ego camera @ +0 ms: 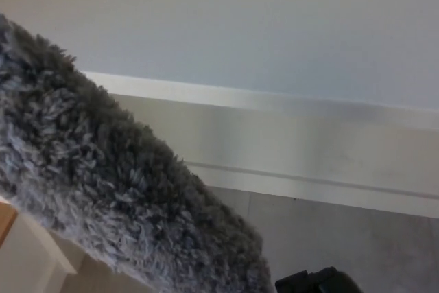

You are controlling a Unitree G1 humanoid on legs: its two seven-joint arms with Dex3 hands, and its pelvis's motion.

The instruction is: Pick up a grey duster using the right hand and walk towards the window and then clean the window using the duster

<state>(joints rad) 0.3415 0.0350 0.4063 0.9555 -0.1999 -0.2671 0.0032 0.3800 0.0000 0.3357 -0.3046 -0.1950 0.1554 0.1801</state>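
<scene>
The grey duster (pixel 103 169) is a thick fluffy head that fills the left of the head view, slanting from the upper left edge down to the bottom centre. It is raised in front of the pale top board (pixel 274 25) and its white front edge. Only a dark sliver of my right hand (pixel 317 282) shows at the bottom edge, right where the duster's lower end comes down; it holds the duster there. The handle is hidden. My left hand does not show.
Below the board's edge run a light wall and a white baseboard (pixel 329 186), then grey floor tiles (pixel 357 245). A white panel edge (pixel 34 259) with a small brown patch sits at the lower left.
</scene>
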